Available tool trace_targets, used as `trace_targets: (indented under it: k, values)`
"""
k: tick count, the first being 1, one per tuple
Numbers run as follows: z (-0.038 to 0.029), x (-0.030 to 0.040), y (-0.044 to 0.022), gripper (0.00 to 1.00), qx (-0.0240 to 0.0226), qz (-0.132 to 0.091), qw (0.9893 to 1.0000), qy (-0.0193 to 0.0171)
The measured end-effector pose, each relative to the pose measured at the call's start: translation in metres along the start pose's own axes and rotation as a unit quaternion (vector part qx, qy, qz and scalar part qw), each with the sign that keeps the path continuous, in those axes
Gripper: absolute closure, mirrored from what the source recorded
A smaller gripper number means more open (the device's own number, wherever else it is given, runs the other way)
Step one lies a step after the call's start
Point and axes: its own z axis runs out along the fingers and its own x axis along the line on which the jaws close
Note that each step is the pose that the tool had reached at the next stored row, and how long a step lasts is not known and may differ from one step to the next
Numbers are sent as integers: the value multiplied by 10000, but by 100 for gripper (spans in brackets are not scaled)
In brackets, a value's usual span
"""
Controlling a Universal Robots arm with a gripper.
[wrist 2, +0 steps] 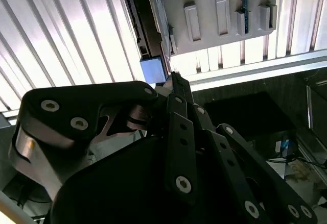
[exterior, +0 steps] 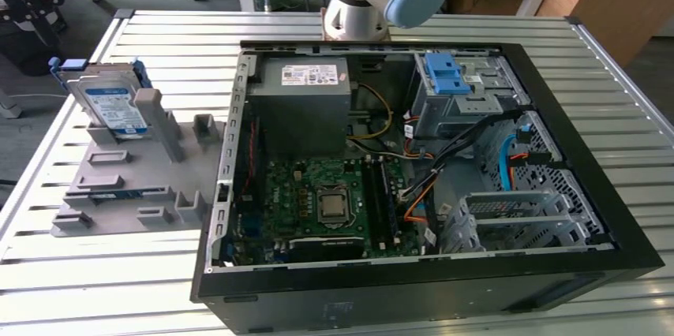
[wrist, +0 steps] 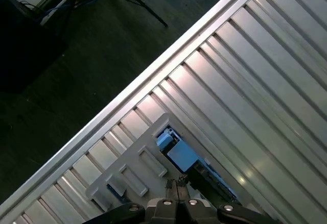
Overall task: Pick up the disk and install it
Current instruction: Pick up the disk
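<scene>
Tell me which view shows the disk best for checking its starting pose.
The exterior view: the disk stands upright in the grey holder, label facing the camera. In both wrist views it appears edge-on from above, mostly its blue carrier.

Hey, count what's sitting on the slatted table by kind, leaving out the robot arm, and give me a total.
disk: 1
grey holder fixture: 1
open computer case: 1
memory stick: 1
Total: 4
</scene>
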Motion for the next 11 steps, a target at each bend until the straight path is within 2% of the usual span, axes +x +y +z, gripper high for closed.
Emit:
trace_targets:
  k: [2,4,7,9,11]
  values:
    - [3,0,0,89,20,-127,9999,-17]
    - [5,0,0,89,32,-231,9997,-55]
    - [6,0,0,89,-10,-345,9993,-142]
    - [11,-1,0,89,-33,-475,9987,-164]
    - [18,0,0,89,-42,-656,9977,-165]
